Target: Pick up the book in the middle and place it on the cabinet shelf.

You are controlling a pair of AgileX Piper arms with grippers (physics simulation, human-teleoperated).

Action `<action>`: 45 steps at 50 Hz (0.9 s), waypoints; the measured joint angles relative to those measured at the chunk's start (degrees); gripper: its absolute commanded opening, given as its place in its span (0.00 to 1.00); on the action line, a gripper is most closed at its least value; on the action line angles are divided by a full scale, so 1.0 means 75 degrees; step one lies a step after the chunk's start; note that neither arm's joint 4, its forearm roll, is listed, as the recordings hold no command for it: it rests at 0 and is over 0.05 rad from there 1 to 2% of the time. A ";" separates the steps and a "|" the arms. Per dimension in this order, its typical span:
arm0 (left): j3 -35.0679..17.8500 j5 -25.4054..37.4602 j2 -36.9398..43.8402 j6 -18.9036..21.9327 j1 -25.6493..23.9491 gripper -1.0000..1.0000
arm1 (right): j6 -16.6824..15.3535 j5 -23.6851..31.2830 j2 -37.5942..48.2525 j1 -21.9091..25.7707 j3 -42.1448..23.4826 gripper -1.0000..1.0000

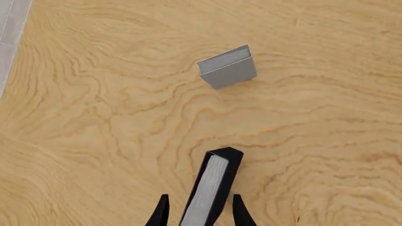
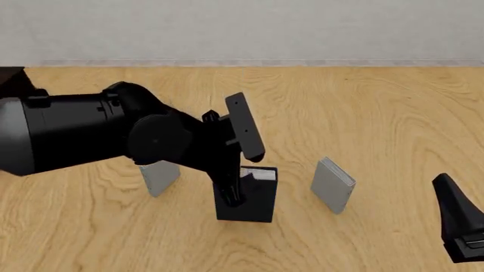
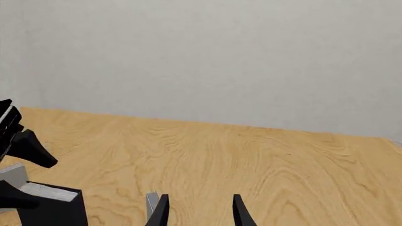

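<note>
Left hand point(image 1: 198, 213) straddles the thick black hardcover book with white page edges point(image 2: 250, 195), one finger on each cover, its spread fingers seemingly not pressed against the covers. That book stands upright mid-surface on the light wooden surface point(image 2: 378, 113), directly below the hand, spine vertical, between two thin light-grey books point(image 2: 158, 177) point(image 2: 332, 185). Right hand point(image 3: 198, 212) hangs well off to the right, fingers apart, holding nothing. Judged nearer by far: the left arm. A dark cabinet shelf is partly visible at the far left edge.
</note>
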 measured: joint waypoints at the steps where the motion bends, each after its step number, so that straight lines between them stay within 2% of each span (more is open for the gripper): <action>1: 0.0034 -0.0025 0.0016 -0.0016 -0.0011 1.00 | 0.0000 0.0004 0.0000 -0.0002 -0.0005 1.00; 33: 0.0857 -0.0893 0.0746 -0.0416 0.0221 1.00 | 0.0039 -0.0024 0.0000 -0.0048 -0.0010 1.00; 44: 0.1065 -0.1114 0.0821 -0.0399 0.0358 1.00 | 0.0044 -0.0051 0.0000 -0.0058 0.0015 1.00; 45: 0.1080 -0.1125 0.0820 -0.0398 0.0365 0.00 | 0.0043 -0.0053 0.0000 -0.0058 0.0018 1.00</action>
